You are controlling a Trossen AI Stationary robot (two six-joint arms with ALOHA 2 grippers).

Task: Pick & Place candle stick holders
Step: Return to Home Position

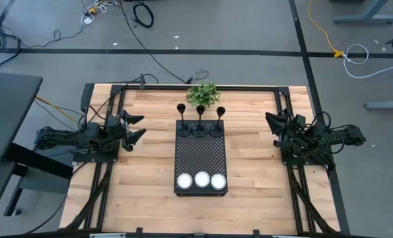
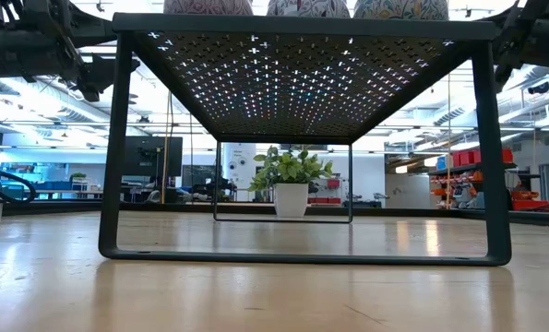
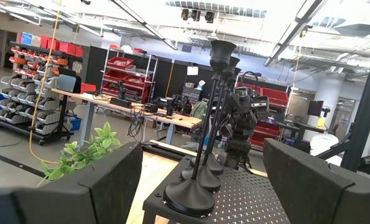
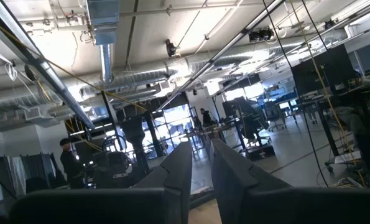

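Three black candle stick holders (image 1: 200, 122) stand upright in a row, on their round bases, at the far end of a black perforated tray (image 1: 201, 155). In the left wrist view the holders (image 3: 211, 118) line up one behind the other. My left gripper (image 1: 137, 127) waits open at the table's left side, pointing toward the tray; its fingers (image 3: 110, 180) frame the nearest base from a distance. At the table's right side my right gripper (image 1: 271, 120) is slightly open and tilted upward, with nothing between its fingers (image 4: 178, 168).
Three white tealights (image 1: 202, 179) sit in a row at the tray's near end. A small potted plant (image 1: 203, 94) stands at the far edge, just behind the holders. The tray stands on legs (image 2: 113, 148) above the wooden table. Bare wood lies on both sides of the tray.
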